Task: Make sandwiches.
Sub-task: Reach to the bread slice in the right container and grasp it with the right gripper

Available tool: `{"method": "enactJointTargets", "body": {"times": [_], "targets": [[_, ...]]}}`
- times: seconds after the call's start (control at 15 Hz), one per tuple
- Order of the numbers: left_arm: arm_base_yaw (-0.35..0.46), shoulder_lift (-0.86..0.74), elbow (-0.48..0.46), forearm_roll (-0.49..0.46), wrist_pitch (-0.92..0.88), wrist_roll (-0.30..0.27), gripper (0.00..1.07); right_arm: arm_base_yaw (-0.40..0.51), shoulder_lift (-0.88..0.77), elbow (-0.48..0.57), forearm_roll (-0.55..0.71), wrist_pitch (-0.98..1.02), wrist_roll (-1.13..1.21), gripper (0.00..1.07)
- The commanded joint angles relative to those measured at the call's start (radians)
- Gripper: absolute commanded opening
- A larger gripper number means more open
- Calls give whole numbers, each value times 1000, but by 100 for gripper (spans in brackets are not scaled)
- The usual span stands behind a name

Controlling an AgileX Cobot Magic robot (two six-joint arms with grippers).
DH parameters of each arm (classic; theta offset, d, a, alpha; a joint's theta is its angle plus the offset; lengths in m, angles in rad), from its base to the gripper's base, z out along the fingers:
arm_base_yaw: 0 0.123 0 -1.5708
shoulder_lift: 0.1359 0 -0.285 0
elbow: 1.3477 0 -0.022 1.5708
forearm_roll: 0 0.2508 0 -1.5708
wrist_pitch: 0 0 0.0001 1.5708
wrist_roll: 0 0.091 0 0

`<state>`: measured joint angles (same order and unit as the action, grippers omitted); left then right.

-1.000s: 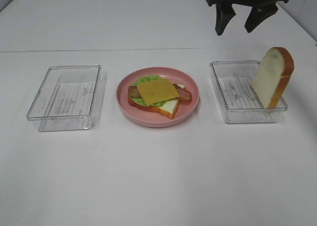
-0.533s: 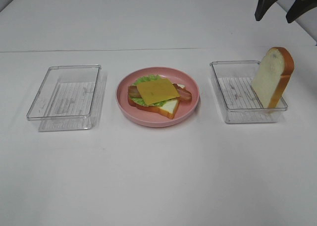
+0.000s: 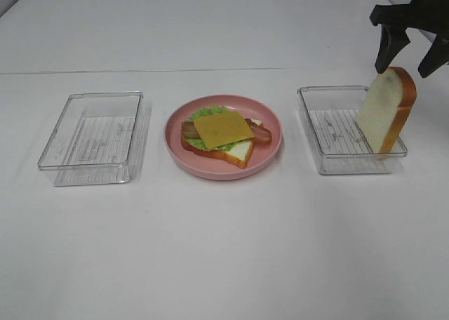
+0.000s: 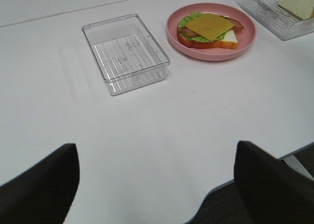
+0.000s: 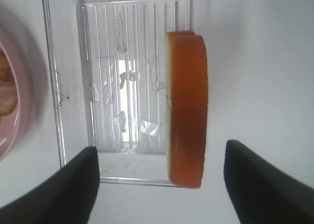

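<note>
An open-faced sandwich [image 3: 221,135], white toy bread with orange-brown crust topped by green lettuce, brown bacon strips and a yellow cheese square, is seen on the pink round plate [image 3: 270,154] at the middle of the white tabletop [image 3: 224,250]. A second toy bread slice [image 3: 386,109] is propped on edge against the far side wall of the right clear plastic tray [image 3: 330,162]. The right gripper [image 3: 414,50] is held wide, empty, just above that slice. The left clear plastic tray [image 3: 91,134] holds nothing. The left gripper [image 4: 156,182] is spread wide, empty, well apart from everything.
</note>
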<state>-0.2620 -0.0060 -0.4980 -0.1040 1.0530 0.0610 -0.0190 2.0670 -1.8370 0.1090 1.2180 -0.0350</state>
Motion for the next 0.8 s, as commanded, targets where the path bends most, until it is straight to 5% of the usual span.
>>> {"method": "enactJointTargets", "body": {"times": [0.07,0.4,0.8], "targets": [[-1,-19,1,-1,-9,-6,81,-4,5,8,-8,8,-8,69],[-1,-19,1,-1,-9,-6,81,-4,77,8,-8,-38,1,67],[-1,-19,1,-1,-9,-6,81,-4,78,8,-14,-46,11,16]]}}
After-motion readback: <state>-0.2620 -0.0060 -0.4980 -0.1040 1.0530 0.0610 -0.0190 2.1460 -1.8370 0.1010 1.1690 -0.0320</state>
